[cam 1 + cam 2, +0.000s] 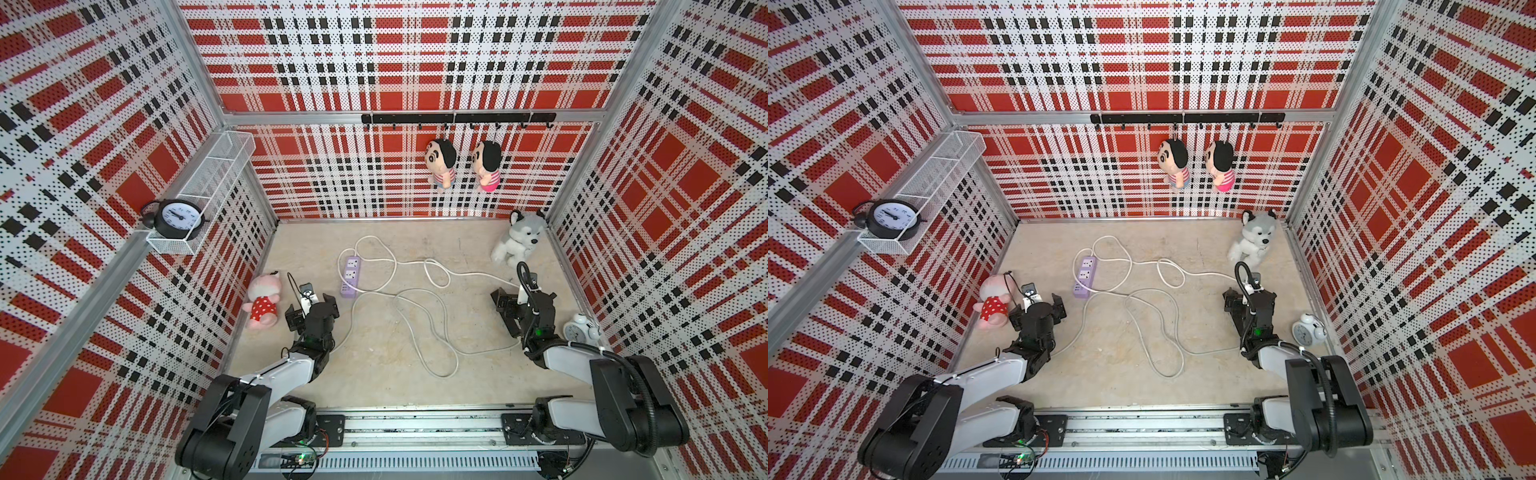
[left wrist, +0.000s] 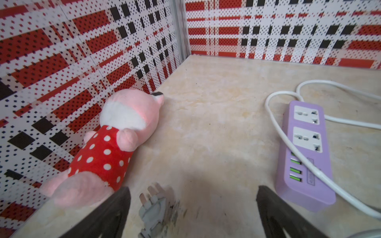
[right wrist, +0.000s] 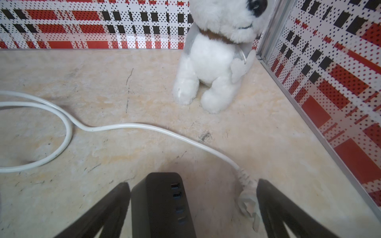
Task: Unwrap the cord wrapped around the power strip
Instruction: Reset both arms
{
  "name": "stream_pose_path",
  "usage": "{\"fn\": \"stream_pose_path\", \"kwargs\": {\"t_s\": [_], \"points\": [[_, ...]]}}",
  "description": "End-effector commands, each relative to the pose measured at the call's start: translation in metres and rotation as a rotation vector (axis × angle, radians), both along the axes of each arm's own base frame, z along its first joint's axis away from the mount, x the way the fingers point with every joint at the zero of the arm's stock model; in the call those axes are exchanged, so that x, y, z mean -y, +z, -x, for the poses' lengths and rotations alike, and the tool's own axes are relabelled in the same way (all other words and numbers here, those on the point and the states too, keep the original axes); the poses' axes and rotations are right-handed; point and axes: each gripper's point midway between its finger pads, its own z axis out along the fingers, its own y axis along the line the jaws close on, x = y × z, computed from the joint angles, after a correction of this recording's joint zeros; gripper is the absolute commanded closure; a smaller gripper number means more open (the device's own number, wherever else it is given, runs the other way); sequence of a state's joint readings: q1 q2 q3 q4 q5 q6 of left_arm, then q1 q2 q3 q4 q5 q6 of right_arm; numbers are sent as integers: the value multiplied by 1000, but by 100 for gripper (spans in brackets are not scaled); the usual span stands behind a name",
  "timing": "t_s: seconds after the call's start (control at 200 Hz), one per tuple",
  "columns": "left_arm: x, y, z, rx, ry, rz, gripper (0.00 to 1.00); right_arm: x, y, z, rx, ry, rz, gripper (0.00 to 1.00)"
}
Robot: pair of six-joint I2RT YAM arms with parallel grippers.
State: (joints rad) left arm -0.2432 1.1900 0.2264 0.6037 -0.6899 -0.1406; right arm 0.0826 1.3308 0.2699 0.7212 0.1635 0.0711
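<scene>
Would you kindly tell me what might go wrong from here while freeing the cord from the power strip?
1. The white cord lies across the top of the purple power strip; pulling it may drag the strip along.
2. The cord crosses itself in several loops on the table; a tug could tighten them into a knot.
3. The plug lies right beside a finger of the open right gripper; moving off may knock it.

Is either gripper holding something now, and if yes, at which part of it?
Nothing is held. The left gripper and right gripper are both open; the white cord and the purple power strip lie free on the table.
</scene>
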Motion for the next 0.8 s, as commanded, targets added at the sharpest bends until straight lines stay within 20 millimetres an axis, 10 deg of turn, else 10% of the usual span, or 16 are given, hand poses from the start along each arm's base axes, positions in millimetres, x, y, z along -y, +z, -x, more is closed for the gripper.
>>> {"fn": "stream_pose_path", "kwargs": {"t_s": [0.0,0.406,0.792], "points": [[-8,40,-8,210,-16,26,2,-5,51,-14,251,38,20,0],[-32,60,-15,385,-32,52,2,-1,29,-28,236,42,9,0],[-15,42,-36,369,-73,8,2,3,24,-33,203,40,-19,0]]}}
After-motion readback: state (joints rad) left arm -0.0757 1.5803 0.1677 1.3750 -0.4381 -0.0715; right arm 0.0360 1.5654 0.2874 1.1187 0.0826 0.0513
